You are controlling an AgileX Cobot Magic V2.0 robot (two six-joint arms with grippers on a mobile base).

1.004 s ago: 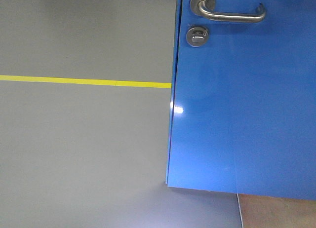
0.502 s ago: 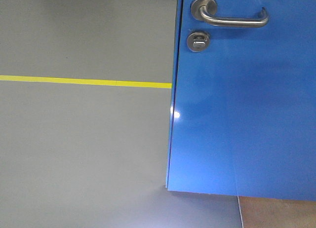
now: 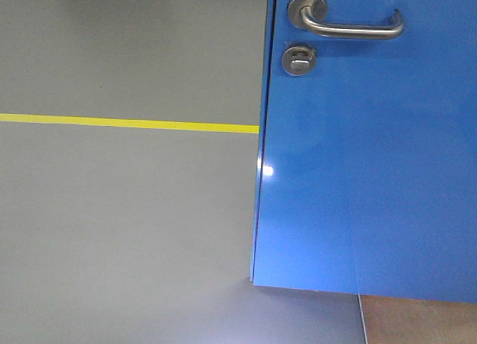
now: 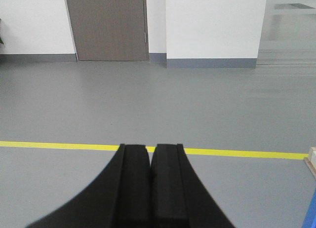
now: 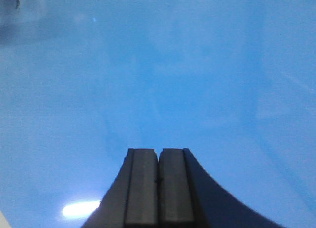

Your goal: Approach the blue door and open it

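Your blue door [image 3: 373, 158] ajar ahead, lever handle [image 3: 350, 25] top right, your left tool [image 4: 149, 154] closed on nothing over grey floor [image 4: 148, 104], your right tool [image 5: 158, 156] closed, empty, facing the door

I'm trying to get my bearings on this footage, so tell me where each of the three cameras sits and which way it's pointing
Exterior front-facing: fixed high, looking down at the blue door with its lever handle, grey floor and a yellow line to the left; none of the robot shows.
Left wrist-mounted: looks along the shut left gripper across open floor to a distant brown door.
Right wrist-mounted: looks along the shut right gripper, close against the blue door.
Shared: front and left wrist views both show the yellow line; front and right wrist views both show the door.
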